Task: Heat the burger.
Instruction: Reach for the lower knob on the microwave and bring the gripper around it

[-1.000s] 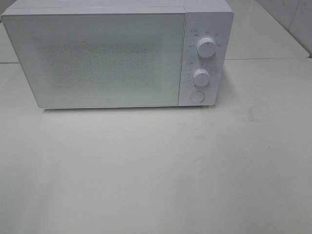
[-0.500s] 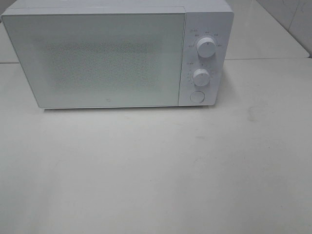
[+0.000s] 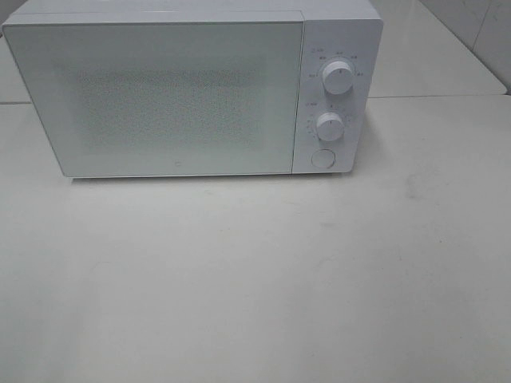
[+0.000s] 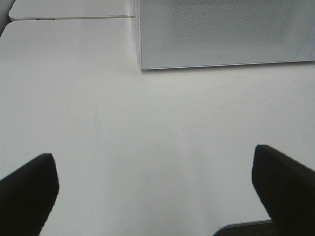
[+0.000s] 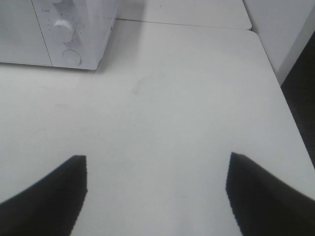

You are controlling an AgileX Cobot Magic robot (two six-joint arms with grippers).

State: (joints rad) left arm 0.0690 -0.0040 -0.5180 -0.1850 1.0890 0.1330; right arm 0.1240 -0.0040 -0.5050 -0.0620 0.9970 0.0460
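Now microwave (image 3: 160, 96) closed — L gripper (image 4: 152, 162), R gripper (image 5: 156, 160) spread wide.

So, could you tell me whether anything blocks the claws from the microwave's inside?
Yes: the door of the microwave is shut. Only bare table lies before the left claw and right claw. No burger is visible.

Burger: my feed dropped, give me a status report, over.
Left gripper open, empty; right gripper same. Burger not in view. Microwave door shut.

The high camera looks down at the microwave (image 3: 184, 88) front; both wrist cameras look low across the counter (image 3: 255, 279) toward it.
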